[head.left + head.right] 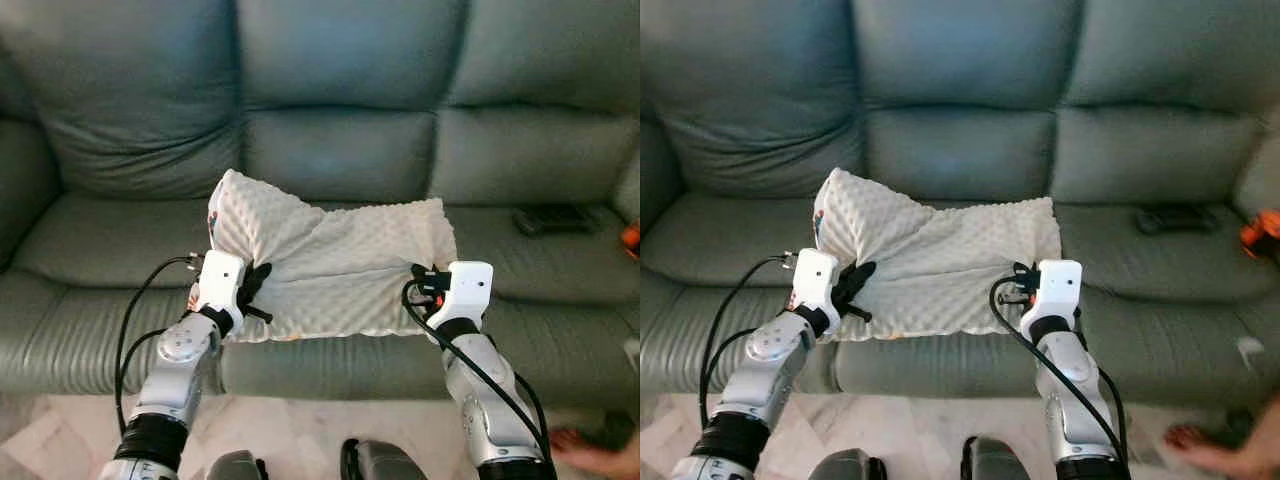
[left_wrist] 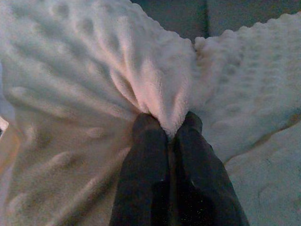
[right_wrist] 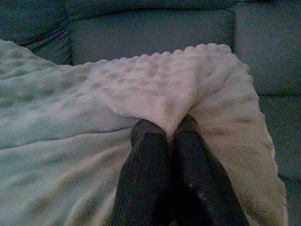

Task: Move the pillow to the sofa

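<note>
Pinching pillow [image 1: 335, 265] — left hand [image 2: 171, 134] at 9 o'clock, right hand [image 3: 171, 127] at 3, both clamped on fabric folds; risk: thin pinch slipping, pillow dropping short of sofa [image 1: 340, 150].

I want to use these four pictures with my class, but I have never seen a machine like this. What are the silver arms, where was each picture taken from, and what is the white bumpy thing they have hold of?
The silver arms belong to a walking humanoid robot. Each ends in a gripper with two long black fingers.

The two wide pictures come from a stereo camera on its head, looking down at a grey-green sofa. The two close-ups come from cameras on the wrists, looking along the fingers.

The white bumpy thing is a pillow. It is held up in front of the sofa seat. The left gripper pinches a fold of it near one side, and the right gripper pinches a fold near the other, both shut on the fabric.

Further right on the seat lie a dark flat object, too small to name, and something orange at the edge. A person's foot shows on the floor.
</note>
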Controlling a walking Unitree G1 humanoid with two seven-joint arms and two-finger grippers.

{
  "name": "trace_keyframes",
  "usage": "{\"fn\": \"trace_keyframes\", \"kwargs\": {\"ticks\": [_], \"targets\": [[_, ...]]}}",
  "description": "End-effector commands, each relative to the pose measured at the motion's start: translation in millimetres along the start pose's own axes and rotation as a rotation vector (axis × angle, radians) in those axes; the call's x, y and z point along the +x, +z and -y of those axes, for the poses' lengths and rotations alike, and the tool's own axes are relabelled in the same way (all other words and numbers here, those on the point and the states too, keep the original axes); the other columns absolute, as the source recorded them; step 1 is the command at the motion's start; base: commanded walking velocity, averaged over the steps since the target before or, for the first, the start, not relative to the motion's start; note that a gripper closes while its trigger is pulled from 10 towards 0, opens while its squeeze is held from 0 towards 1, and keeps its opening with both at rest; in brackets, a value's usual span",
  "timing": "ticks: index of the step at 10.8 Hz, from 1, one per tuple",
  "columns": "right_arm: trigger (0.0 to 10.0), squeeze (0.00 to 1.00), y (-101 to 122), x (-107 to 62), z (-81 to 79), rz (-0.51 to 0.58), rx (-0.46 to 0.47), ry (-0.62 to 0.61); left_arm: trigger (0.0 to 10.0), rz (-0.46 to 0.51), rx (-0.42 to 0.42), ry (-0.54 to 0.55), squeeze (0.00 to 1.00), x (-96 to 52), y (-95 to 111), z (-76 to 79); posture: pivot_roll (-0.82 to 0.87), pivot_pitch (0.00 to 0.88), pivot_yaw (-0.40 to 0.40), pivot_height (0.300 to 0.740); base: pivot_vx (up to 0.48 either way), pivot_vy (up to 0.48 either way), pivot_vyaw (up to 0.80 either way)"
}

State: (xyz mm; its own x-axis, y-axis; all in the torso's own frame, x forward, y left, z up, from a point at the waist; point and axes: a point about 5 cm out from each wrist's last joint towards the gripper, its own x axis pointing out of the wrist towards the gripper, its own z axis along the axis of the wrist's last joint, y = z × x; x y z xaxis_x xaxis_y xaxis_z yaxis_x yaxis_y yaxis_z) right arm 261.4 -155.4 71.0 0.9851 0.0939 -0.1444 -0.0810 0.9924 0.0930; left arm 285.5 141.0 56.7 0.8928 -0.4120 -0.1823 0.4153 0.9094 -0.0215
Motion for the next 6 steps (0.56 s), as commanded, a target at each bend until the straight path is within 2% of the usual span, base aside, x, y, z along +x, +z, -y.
{"fn": "trace_keyframes", "kwargs": {"ticks": [1, 6], "targets": [[10.0, 0.0, 1.6, -1.0, 1.4, 0.016, 0.0, -0.003, 10.0, 0.02, -0.003, 0.014, 0.0, -1.1, 3.1, 0.3, -0.09, 0.127, 0.002, 0.74, 0.24, 0.0, 0.0], [10.0, 0.0, 1.8, 1.7, 0.7, 0.017, -0.005, 0.003, 10.0, 0.014, -0.013, 0.064, 0.0, -7.5, -0.4, 2.1, -0.07, 0.13, 0.006, 0.74, 0.0, 0.0, 0.0]]}}
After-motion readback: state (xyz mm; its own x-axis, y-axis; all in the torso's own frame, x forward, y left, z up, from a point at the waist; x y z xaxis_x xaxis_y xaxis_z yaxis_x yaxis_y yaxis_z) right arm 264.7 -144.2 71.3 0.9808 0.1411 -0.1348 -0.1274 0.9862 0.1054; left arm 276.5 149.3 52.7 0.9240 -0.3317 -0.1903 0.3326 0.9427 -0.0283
